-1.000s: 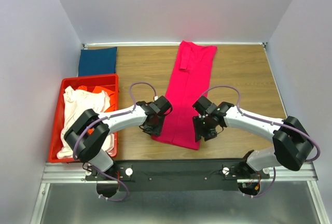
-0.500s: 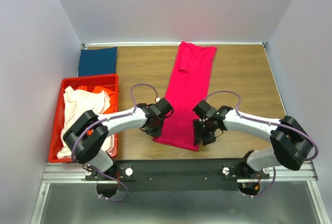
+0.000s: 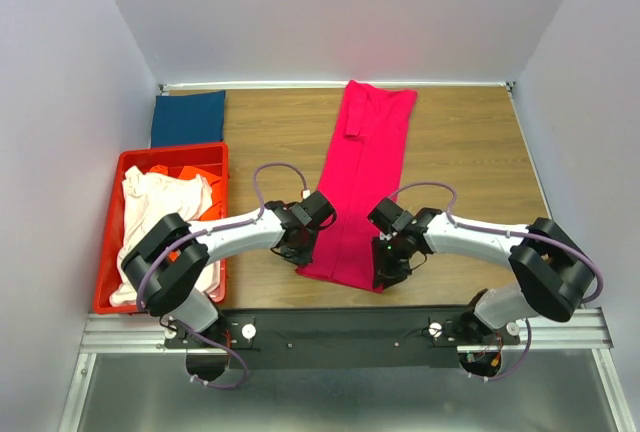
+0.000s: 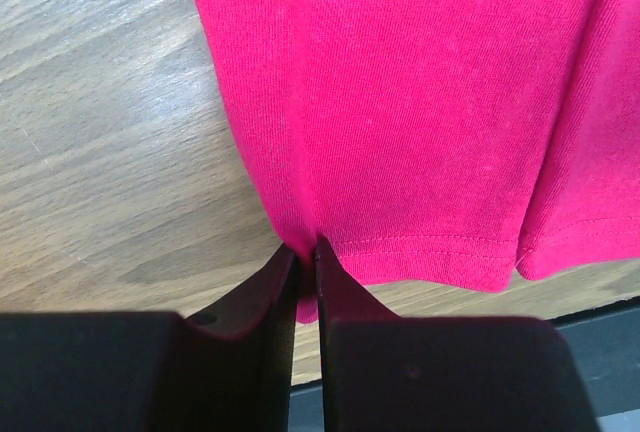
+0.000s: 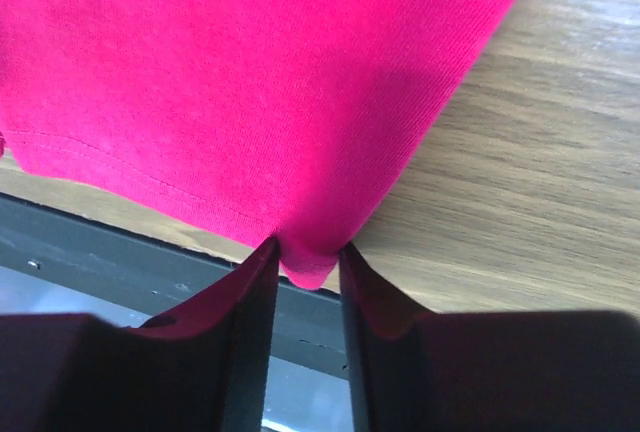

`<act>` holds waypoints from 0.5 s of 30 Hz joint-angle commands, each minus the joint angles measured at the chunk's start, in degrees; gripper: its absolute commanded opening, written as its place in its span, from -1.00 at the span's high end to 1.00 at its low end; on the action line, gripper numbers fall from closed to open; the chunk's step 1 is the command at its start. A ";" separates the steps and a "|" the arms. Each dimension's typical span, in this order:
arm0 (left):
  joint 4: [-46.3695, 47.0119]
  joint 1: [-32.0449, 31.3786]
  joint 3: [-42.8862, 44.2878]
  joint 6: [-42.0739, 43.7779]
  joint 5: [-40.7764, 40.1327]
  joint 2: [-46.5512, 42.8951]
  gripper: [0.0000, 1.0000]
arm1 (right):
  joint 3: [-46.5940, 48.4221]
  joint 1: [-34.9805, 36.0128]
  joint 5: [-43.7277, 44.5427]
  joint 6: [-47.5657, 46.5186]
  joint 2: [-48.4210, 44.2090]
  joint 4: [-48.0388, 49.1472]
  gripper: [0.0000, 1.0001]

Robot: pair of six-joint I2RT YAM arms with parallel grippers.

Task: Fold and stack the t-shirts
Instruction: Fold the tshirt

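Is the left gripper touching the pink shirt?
Touching. The left wrist view shows the left gripper pinched shut on the pink shirt at its hem corner.

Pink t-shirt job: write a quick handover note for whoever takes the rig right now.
Left tool: shut on the pink t-shirt, near left hem corner.
Right tool: astride the near right corner; clamped or not, unclear.
Shirt lies in a long narrow strip; dark blue t-shirt flat at far left; cream t-shirt and orange t-shirt in the red crate.
Done: sides look folded in. Left: fold it end to end, stack, do the rest.
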 commanded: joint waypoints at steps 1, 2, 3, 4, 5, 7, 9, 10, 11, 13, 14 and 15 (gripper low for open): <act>-1.43 -0.85 -2.35 -0.94 1.67 0.46 0.75 | -2.19 0.83 -0.62 0.77 1.29 0.94 0.30; -1.43 -0.85 -2.43 -1.03 1.76 0.37 0.76 | -2.45 0.83 -0.71 0.77 0.94 0.94 0.35; -1.43 -0.94 -2.35 -0.95 1.67 0.45 0.77 | -2.54 0.83 -0.62 0.69 0.68 0.86 0.39; -1.43 -1.02 -2.26 -0.94 1.67 0.28 0.84 | -2.63 0.92 -0.71 0.68 0.41 0.85 0.51; -1.69 -1.37 -2.17 -1.03 1.76 0.11 0.89 | -2.72 0.92 -1.06 0.68 0.06 0.85 0.62; -1.87 -1.99 -2.08 -1.21 1.67 -0.25 1.00 | -2.89 0.92 -1.67 0.33 -0.47 0.68 0.99; -2.48 -3.56 -2.08 -1.56 4.04 -0.94 1.00 | -3.07 1.09 -2.73 0.16 -1.87 0.24 0.99; -2.83 -4.27 -2.26 -2.08 4.48 -1.39 1.00 | -3.15 1.01 -3.25 0.07 -2.40 -0.02 0.99; -3.27 -5.32 -2.17 -2.44 5.53 -1.74 1.00 | -3.07 1.01 -4.22 -0.02 -3.01 -0.55 0.99; -4.59 -8.48 -2.61 -4.27 7.02 -3.67 1.00 | -2.46 1.10 -4.66 -0.63 -5.30 -3.09 0.99; -5.29 -9.10 -2.78 -4.81 7.38 -5.59 1.00 | -2.37 1.09 -4.75 -0.90 -6.26 -4.84 0.99; -5.65 -9.37 -2.87 -5.16 7.91 -6.57 1.00 | -2.19 1.09 -4.49 -1.33 -7.14 -5.64 0.99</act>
